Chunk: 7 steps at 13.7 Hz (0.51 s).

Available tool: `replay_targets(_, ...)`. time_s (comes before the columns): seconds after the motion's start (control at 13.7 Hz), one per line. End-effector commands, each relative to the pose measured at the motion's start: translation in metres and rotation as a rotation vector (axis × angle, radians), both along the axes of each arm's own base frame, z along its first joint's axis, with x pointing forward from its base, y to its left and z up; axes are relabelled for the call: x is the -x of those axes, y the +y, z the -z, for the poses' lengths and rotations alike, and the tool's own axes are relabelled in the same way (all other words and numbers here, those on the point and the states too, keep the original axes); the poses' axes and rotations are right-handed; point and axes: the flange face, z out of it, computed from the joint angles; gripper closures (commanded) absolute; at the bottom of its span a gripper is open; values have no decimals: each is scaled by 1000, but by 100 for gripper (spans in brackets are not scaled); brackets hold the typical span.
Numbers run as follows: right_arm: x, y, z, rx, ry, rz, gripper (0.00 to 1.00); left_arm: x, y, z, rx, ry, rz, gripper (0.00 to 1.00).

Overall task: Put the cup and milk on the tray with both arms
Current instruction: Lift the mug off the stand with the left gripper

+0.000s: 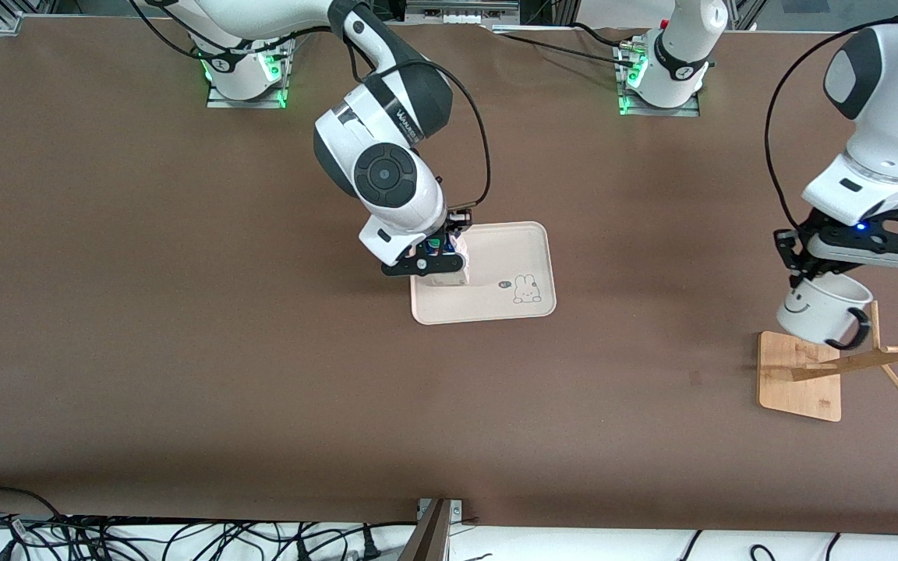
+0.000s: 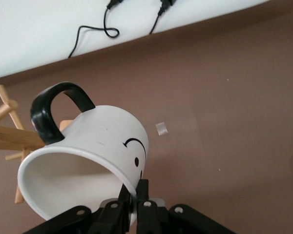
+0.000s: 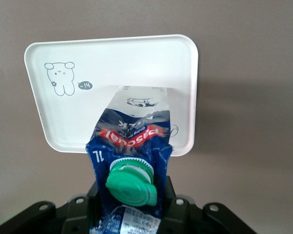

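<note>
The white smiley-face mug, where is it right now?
The white smiley-face mug with the black handle hangs tilted in the left tool, held by its rim above the bamboo-coloured wooden rack at the left arm's end of the table.

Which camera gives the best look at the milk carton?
The right wrist view: the milk fills it, green cap and blue print plain, held by the right gripper over the tray. The front view shows only a sliver under that gripper. The left wrist view shows none.

One cup (image 1: 823,308), one milk (image 1: 449,261), one tray (image 1: 507,273), seemingly one wooden rack (image 1: 804,374).
</note>
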Motion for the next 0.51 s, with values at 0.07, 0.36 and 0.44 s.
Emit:
replay_targets(0.07,1,3,13,11,18,13,50,13,-54,-6,0,132,81,100)
replay_targets(0.36,3,-1,25,45,16,1,50,-1,-102,1,28,266,129,100)
replay_targets(0.44,3,-1,28,43,13,-1,50,-5,-107,-1,53,313,123,100)
